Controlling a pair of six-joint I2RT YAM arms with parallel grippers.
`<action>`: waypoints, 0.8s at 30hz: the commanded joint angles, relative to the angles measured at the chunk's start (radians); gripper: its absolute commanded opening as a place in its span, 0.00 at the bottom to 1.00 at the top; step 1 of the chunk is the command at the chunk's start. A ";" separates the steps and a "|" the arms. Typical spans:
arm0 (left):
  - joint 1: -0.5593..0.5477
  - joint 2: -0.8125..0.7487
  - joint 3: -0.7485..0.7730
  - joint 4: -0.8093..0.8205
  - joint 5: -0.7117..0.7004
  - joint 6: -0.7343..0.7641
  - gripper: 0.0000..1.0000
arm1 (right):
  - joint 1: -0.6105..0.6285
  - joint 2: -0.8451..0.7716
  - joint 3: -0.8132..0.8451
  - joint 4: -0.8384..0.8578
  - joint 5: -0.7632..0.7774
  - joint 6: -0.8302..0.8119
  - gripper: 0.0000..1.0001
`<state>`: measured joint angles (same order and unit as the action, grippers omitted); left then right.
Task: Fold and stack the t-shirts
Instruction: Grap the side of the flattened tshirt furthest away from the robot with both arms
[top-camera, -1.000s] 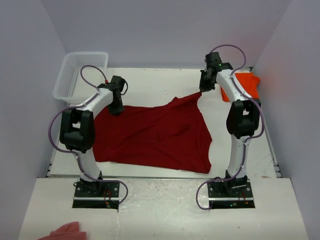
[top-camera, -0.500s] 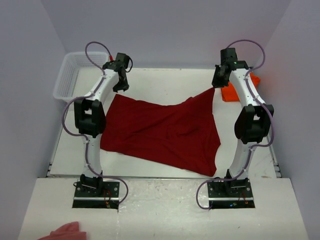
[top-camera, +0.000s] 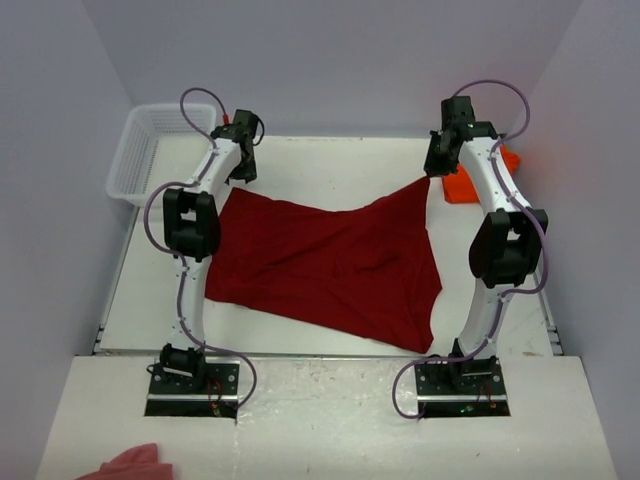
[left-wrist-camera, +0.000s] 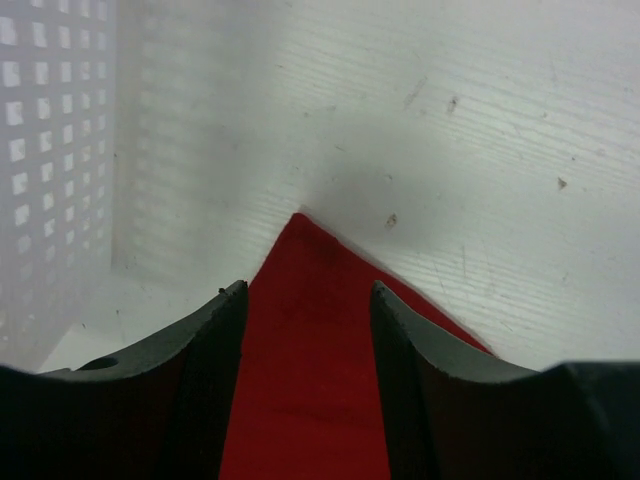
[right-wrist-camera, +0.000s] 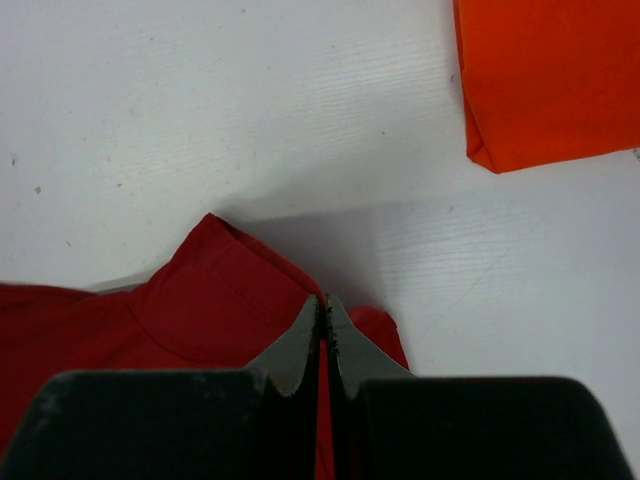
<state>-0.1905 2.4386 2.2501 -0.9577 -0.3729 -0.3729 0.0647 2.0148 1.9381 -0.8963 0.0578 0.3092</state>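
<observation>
left claw (left-wrist-camera: 308, 300) hangs open above a far corner of the crimson shirt (top-camera: 320, 265); my right claw (right-wrist-camera: 323, 305) pinches the other far corner. folded orange shirt (right-wrist-camera: 550, 75) lies nearby on the table (top-camera: 330, 165).

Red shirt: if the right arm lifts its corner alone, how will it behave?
Probably floppy: the red shirt lies wrinkled, so it should drape from the right gripper, shut on its corner. The left gripper stands open, so that side would likely drag across the table.
</observation>
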 joint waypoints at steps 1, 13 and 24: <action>0.025 -0.013 0.000 0.053 -0.020 0.032 0.54 | -0.003 -0.028 0.002 0.007 -0.018 -0.019 0.00; 0.023 0.034 -0.060 0.063 -0.024 0.032 0.54 | -0.002 -0.041 -0.025 0.023 -0.046 -0.015 0.00; 0.025 0.089 -0.064 0.073 -0.021 0.028 0.51 | -0.003 -0.064 -0.053 0.040 -0.052 -0.016 0.00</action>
<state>-0.1658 2.4790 2.1906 -0.9173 -0.3893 -0.3553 0.0643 2.0144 1.8980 -0.8818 0.0231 0.3092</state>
